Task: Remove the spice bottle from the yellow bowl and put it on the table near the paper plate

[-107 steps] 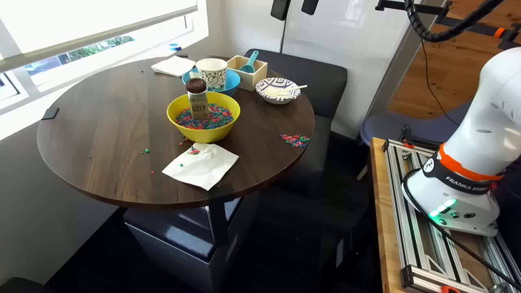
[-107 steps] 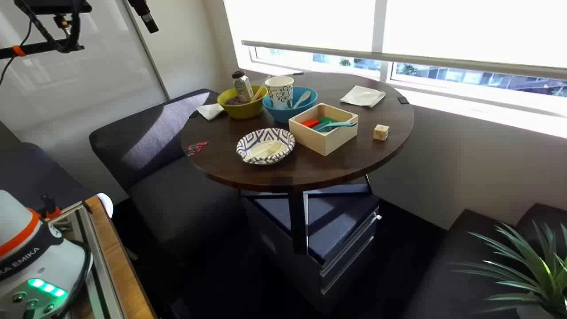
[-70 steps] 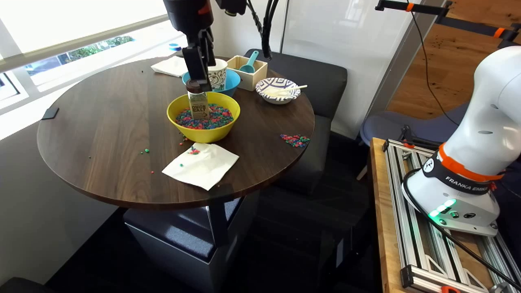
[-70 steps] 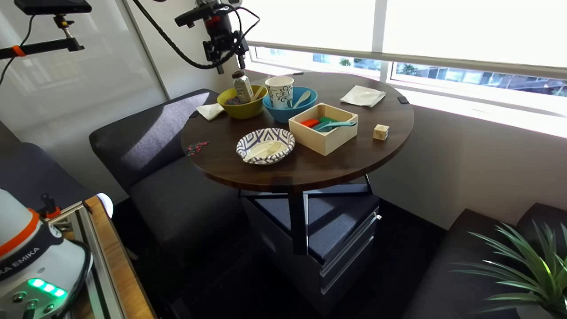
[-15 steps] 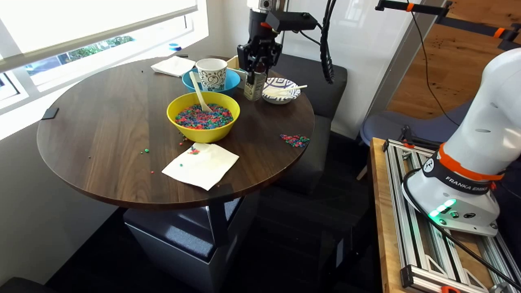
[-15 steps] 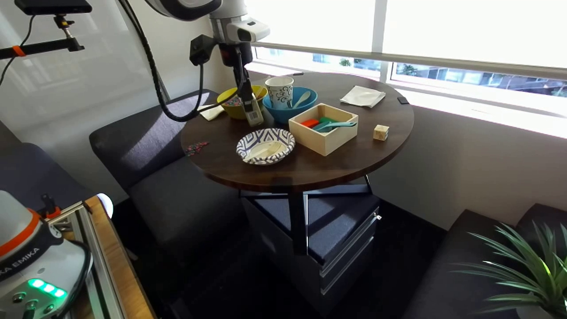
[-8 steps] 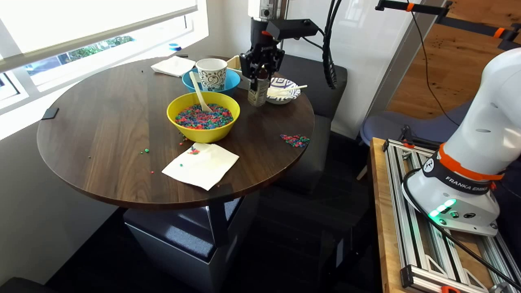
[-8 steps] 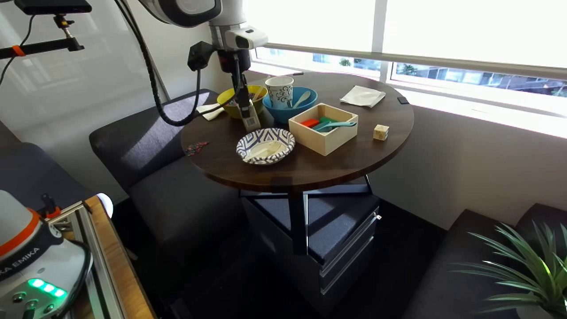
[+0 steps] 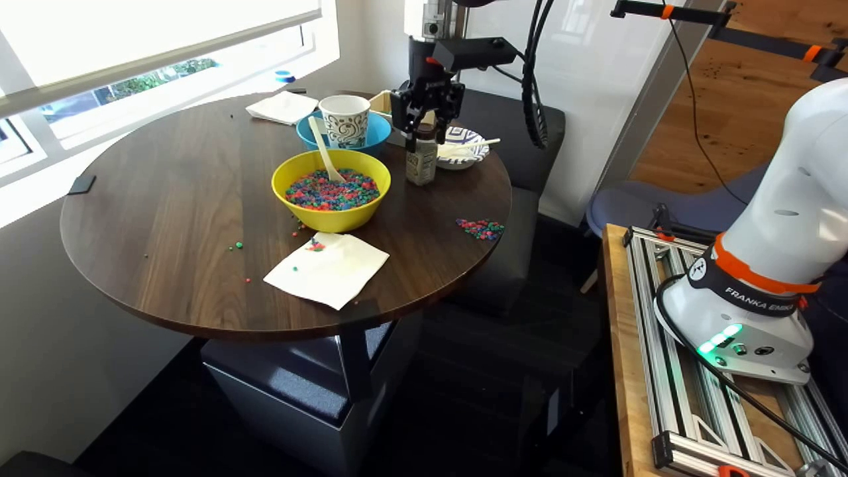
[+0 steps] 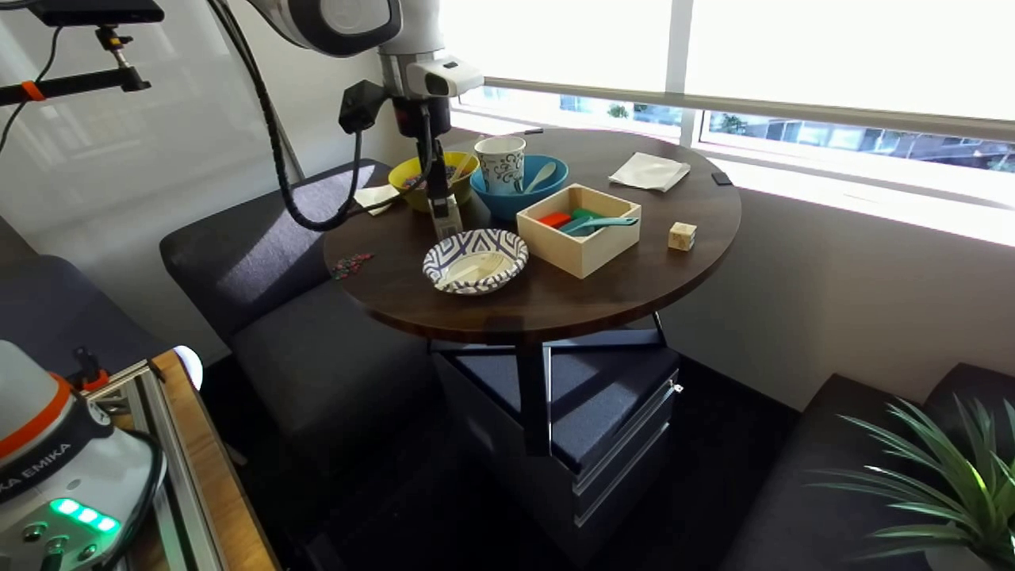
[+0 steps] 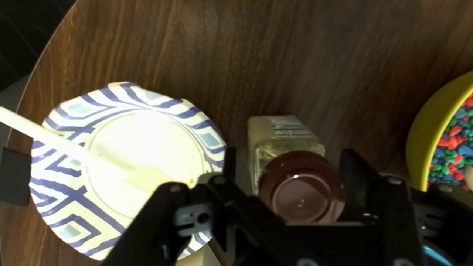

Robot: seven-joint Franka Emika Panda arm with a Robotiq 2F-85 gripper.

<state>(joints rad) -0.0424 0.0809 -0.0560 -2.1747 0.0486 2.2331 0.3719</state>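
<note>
The spice bottle, with its dark brown cap, stands upright on the brown table, as far as I can see. It sits between the yellow bowl and the paper plate, close to the plate's edge. My gripper is spread around the cap from above. In the wrist view a gap shows between the cap and the finger on the plate side. The opposite finger is right beside the cap; whether it touches I cannot tell. In an exterior view the gripper partly hides the plate.
Behind the yellow bowl is a blue bowl with a patterned paper cup. A wooden box holding utensils is near the plate. A white spoon leans in the yellow bowl. A napkin and loose colored bits lie on the table.
Seconds ago the bottle stood in the yellow bowl. Over the last second, my gripper has lowered it beside the plate, it has straightened, and the fingers have spread off its cap.
</note>
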